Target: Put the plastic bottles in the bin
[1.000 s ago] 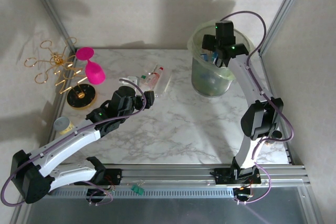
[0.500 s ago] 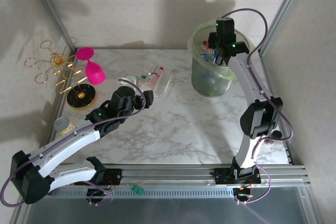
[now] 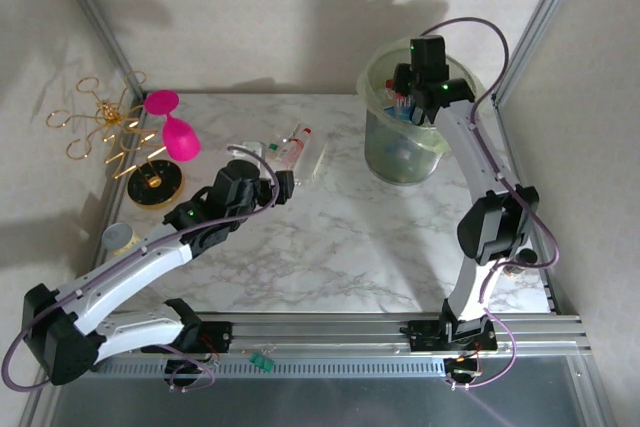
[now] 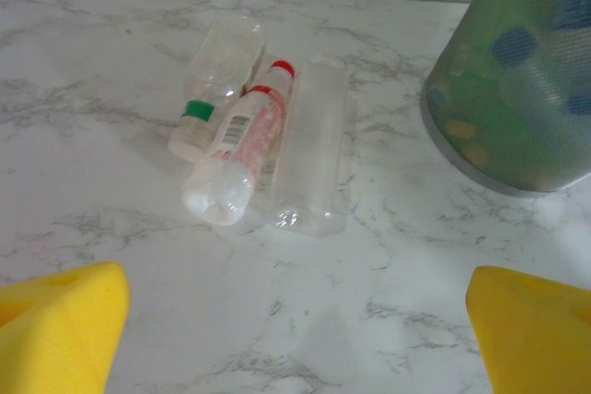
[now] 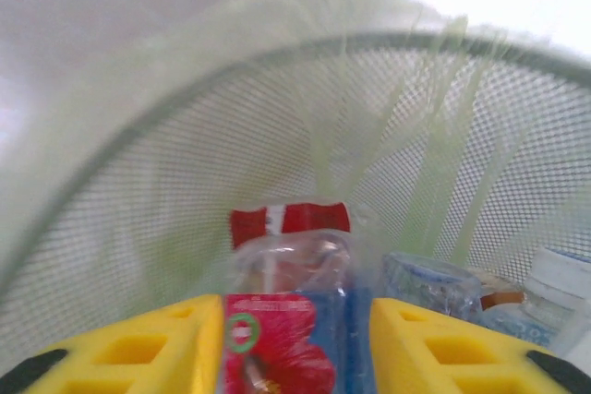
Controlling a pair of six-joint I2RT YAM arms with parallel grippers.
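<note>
Three plastic bottles lie side by side on the marble table (image 3: 340,237): a clear one with a green cap (image 4: 217,80), a red-capped one with a red label (image 4: 242,149) and a plain clear one (image 4: 312,145). My left gripper (image 4: 295,339) is open just short of them, also in the top view (image 3: 283,185). The pale-green bin (image 3: 405,152) stands at the back right with several bottles inside. Over its mouth my right gripper (image 5: 295,348) is part open, with no bottle held between its fingers.
A pink goblet (image 3: 178,132) and a gold wire stand (image 3: 110,127) occupy the far left. A small round pot (image 3: 120,238) sits by the left edge. Aluminium frame posts rise at both back corners. The bin's wall (image 4: 517,71) is right of the lying bottles.
My right gripper went from wide apart to part open over the bin. My left gripper stayed where it was by the lying bottles.
</note>
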